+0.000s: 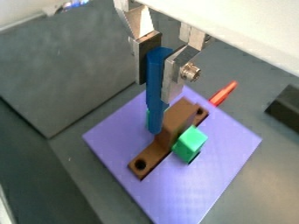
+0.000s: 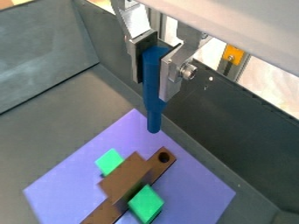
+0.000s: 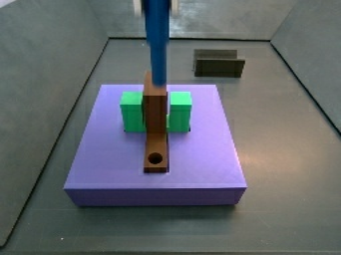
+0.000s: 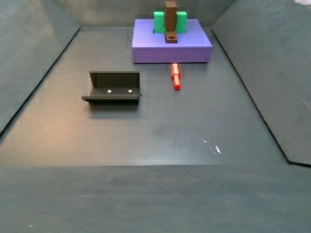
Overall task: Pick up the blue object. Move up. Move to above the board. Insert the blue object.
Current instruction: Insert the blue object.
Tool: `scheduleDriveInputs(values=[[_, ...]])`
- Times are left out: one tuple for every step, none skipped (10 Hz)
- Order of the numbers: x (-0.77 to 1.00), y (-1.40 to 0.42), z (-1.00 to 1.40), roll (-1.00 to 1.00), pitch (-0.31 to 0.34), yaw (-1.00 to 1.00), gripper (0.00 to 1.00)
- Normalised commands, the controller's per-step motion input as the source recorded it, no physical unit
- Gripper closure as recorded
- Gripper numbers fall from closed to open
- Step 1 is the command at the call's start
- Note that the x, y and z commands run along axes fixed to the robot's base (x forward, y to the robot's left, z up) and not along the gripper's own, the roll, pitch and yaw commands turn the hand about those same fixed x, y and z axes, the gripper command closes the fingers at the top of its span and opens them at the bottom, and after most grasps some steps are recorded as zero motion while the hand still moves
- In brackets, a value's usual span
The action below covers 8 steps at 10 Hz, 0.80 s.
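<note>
My gripper (image 1: 156, 74) is shut on the blue object (image 1: 155, 96), a slim blue peg that hangs upright between the fingers in both wrist views (image 2: 153, 109). In a side view the peg (image 3: 158, 40) comes down from the top edge, and the gripper itself is out of frame. The board (image 3: 156, 125) is a narrow brown plank lying on the purple slab (image 3: 100, 169) between two green blocks (image 3: 132, 112). Its round hole (image 3: 156, 158) is at the near end and shows open in a wrist view (image 2: 163, 158). The peg's lower end is over the board's near end.
A red peg (image 4: 176, 75) lies on the floor beside the slab and also shows in a wrist view (image 1: 222, 92). The dark fixture (image 4: 113, 89) stands on the floor away from the slab. Grey walls enclose the floor.
</note>
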Motion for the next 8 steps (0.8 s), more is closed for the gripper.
scheduleDriveInputs(values=[[0.27, -0.21, -0.49, 0.13, -0.061, 0.13, 1.00], [0.28, -0.11, -0.48, 0.21, -0.009, 0.09, 1.00], [0.17, -0.10, -0.48, 0.26, 0.000, 0.11, 1.00], [0.12, -0.11, -0.44, 0.29, 0.000, 0.12, 1.00], [0.04, -0.13, -0.41, 0.22, 0.000, 0.00, 1.00], [0.00, -0.12, -0.37, 0.12, -0.003, 0.00, 1.00], [-0.06, -0.07, -0.34, 0.03, -0.060, 0.00, 1.00], [-0.02, -0.01, -0.34, 0.00, -0.100, 0.00, 1.00]])
